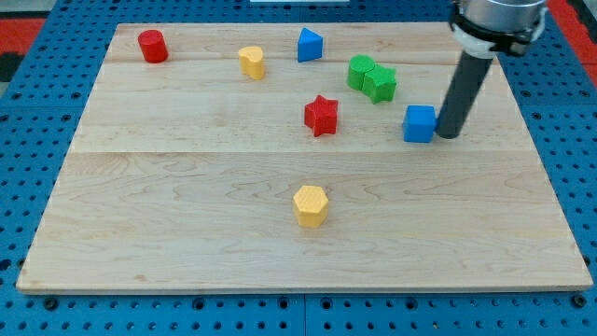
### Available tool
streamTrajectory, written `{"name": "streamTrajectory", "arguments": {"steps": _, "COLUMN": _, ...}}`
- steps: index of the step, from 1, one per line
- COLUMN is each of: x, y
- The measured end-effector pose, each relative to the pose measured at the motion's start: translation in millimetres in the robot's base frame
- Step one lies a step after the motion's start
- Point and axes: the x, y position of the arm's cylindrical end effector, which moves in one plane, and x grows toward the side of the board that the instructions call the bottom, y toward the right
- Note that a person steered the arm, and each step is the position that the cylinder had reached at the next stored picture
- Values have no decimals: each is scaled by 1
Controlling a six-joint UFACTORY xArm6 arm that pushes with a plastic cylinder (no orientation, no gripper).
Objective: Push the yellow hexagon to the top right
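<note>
The yellow hexagon [311, 205] lies on the wooden board [187, 233], below the middle. My tip [450, 134] is far up and to the right of it, right beside the right side of the blue cube [420, 123]; I cannot tell whether they touch. The rod rises from the tip toward the view's top right.
A red star [321, 115] sits near the centre. Two green blocks [372, 77] stand together above the cube. A blue triangular block [310, 45], a yellow block [252, 62] and a red cylinder [153, 46] lie along the top. A blue pegboard [37, 103] surrounds the board.
</note>
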Motion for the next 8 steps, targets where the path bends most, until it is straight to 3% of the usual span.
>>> {"name": "streamTrajectory", "arguments": {"steps": 2, "x": 14, "y": -12}}
{"name": "streamTrajectory", "arguments": {"steps": 3, "x": 72, "y": -39}}
{"name": "streamTrajectory", "arguments": {"steps": 4, "x": 104, "y": -117}}
{"name": "streamTrajectory", "arguments": {"steps": 5, "x": 109, "y": -179}}
{"name": "streamTrajectory", "arguments": {"steps": 6, "x": 87, "y": -182}}
{"name": "streamTrajectory", "arguments": {"steps": 7, "x": 87, "y": -235}}
{"name": "streamTrajectory", "arguments": {"steps": 8, "x": 129, "y": -303}}
